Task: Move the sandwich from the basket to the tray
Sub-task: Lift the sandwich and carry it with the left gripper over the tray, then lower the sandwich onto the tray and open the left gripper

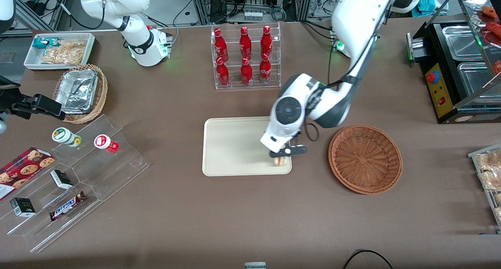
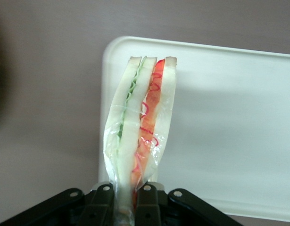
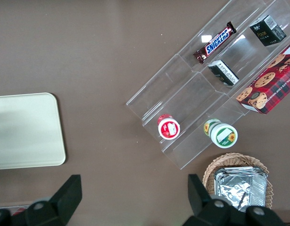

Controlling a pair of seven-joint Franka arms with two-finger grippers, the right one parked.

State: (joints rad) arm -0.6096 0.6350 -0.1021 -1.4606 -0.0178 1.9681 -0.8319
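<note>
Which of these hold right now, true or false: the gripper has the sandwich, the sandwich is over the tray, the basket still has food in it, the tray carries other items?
1. The gripper is shut on the sandwich. True.
2. The sandwich is over the tray. True, at its corner nearest the basket.
3. The basket holds food. False: nothing lies in it.
4. The tray carries other items. False: none can be seen on it.

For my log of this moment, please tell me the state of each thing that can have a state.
Sandwich: wrapped in clear film, held over the tray's corner.
Gripper: shut on the sandwich, above the tray.
Tray: flat on the table, nothing lying on its bare surface.
Basket: empty, upright beside the tray.
Bottles: upright in the clear rack.
</note>
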